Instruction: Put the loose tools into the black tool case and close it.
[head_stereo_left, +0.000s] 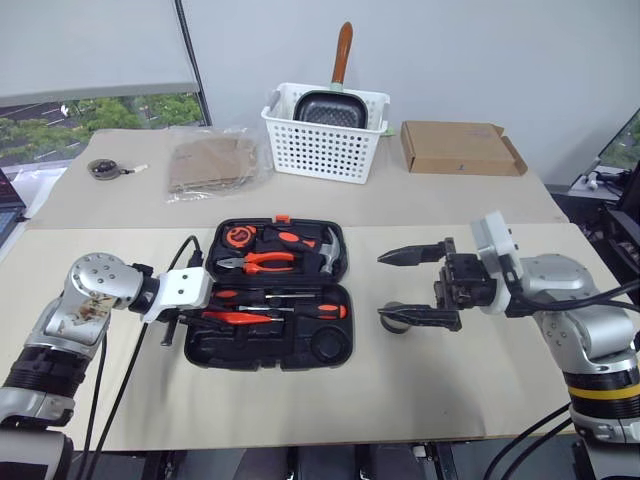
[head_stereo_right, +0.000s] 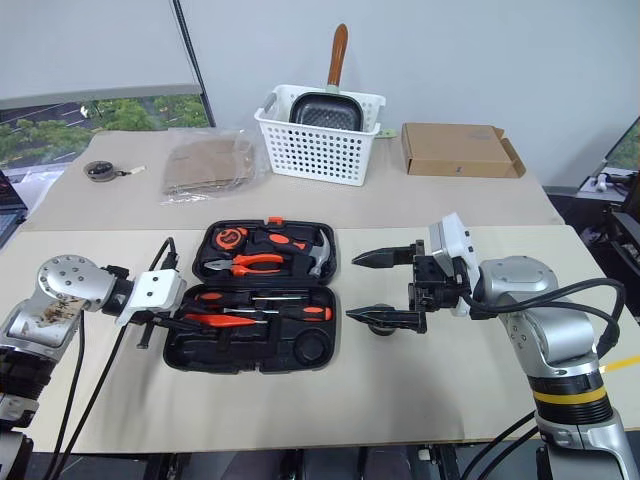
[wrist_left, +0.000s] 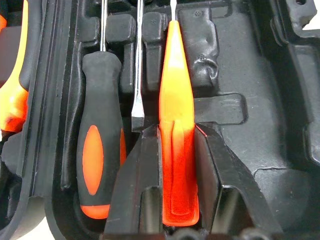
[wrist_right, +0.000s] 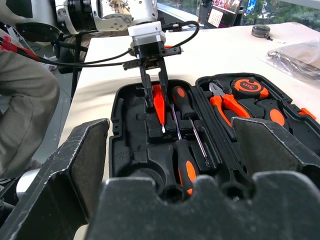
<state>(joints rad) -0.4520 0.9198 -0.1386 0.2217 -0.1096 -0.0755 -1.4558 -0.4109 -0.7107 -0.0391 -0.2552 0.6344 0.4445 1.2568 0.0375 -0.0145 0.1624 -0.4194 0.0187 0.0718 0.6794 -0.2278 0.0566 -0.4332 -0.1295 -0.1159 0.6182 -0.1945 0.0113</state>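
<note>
I've got the black tool case (head_stereo_left: 270, 295) lying open mid-frame on the counter (head_stereo_left: 450, 370); left claw (wrist_left: 177, 165) straddles the orange flat tool (wrist_left: 176, 100) in its lower-left recess; right claw (head_stereo_left: 412, 287) gapes wide over the counter just right of the case's edge.

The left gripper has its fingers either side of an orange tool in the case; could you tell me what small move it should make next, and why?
Probably close on it and lift straight out. The left gripper straddles the orange tool, which already lies in the black tool case beside a screwdriver, so it looks ready to grip.
</note>
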